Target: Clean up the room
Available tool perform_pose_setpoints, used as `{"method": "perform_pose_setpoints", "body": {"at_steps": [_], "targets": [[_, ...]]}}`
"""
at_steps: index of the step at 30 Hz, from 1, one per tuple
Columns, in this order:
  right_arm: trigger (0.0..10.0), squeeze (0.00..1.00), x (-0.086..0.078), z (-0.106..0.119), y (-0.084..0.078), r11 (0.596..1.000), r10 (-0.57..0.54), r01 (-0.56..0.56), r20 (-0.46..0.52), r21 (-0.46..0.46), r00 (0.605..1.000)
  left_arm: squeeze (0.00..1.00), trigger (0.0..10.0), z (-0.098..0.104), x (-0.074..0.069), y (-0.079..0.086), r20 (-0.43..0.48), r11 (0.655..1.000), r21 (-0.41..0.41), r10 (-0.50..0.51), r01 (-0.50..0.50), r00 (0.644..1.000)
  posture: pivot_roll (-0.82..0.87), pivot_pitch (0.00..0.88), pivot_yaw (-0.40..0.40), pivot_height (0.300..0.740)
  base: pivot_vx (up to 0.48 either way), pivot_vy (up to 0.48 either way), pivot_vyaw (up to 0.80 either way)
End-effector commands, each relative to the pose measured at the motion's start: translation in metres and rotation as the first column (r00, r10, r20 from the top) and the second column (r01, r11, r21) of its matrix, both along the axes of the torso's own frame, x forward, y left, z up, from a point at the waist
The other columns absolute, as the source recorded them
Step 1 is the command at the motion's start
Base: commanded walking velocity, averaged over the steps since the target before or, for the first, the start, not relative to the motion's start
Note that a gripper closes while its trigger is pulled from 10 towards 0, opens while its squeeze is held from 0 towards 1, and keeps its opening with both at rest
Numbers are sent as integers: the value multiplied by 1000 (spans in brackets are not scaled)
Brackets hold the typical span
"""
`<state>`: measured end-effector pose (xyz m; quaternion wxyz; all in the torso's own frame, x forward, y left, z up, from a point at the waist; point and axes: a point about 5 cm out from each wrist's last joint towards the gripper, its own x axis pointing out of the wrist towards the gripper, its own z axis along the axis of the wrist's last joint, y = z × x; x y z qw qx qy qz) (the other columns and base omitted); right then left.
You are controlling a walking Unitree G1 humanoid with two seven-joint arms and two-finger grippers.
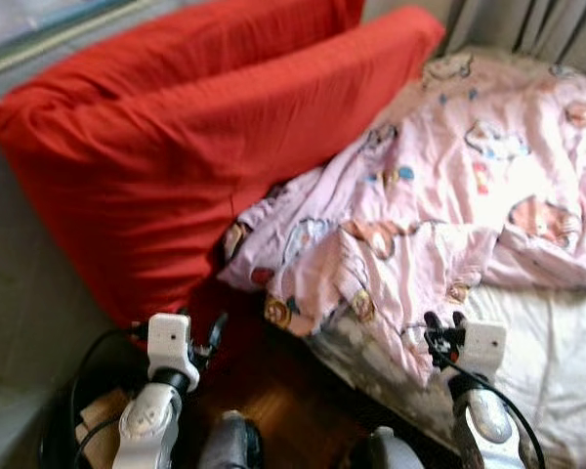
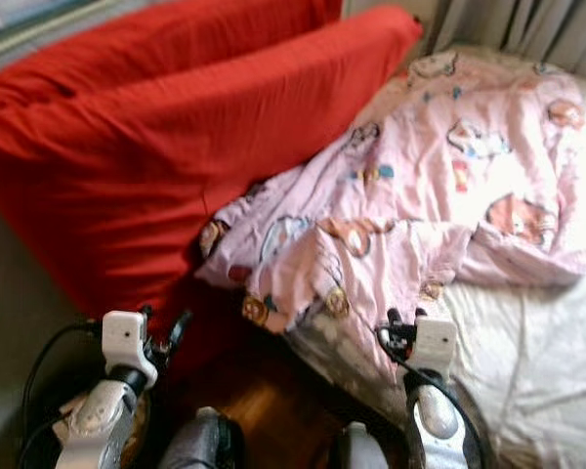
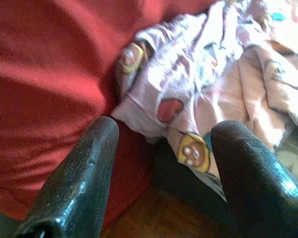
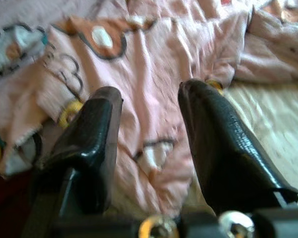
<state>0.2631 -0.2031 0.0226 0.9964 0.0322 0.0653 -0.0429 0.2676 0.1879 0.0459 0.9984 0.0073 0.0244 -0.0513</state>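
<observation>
A pink blanket (image 1: 439, 186) printed with cartoon figures lies rumpled across a bed, one corner hanging over the near edge. A big folded red cushion leans at the bed's left side against the wall. My left gripper (image 1: 215, 332) is low at the left, just in front of the red cushion, open with nothing between its fingers (image 3: 84, 178). My right gripper (image 1: 441, 334) hovers over the blanket's hanging edge, open, its fingers (image 4: 218, 148) just above the pink cloth (image 4: 149, 99).
A pale bed sheet (image 1: 557, 342) shows at the right. Brown wooden floor (image 1: 283, 401) lies between me and the bed. Grey curtains (image 1: 527, 24) hang behind the bed. A grey wall (image 1: 20, 293) stands at the left.
</observation>
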Motion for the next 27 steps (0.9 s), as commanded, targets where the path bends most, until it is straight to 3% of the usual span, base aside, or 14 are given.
{"method": "perform_pose_setpoints", "body": {"at_steps": [1, 27], "targets": [[10000, 0, -5, -7, 1, 1000, 8, -8, -29, 3, 1000, 0, 10000, -5, -5, 1, -28, 1000, 0, 1, -1, 1000, 25, 223, 19, 638, 0, 0, 0], [10000, 0, -9, -13, 6, 999, 37, -36, -53, 18, 998, 0, 10000, -5, -3, 2, -36, 1000, 3, -6, 6, 999, 20, 204, 23, 616, 0, 0, 0]]}}
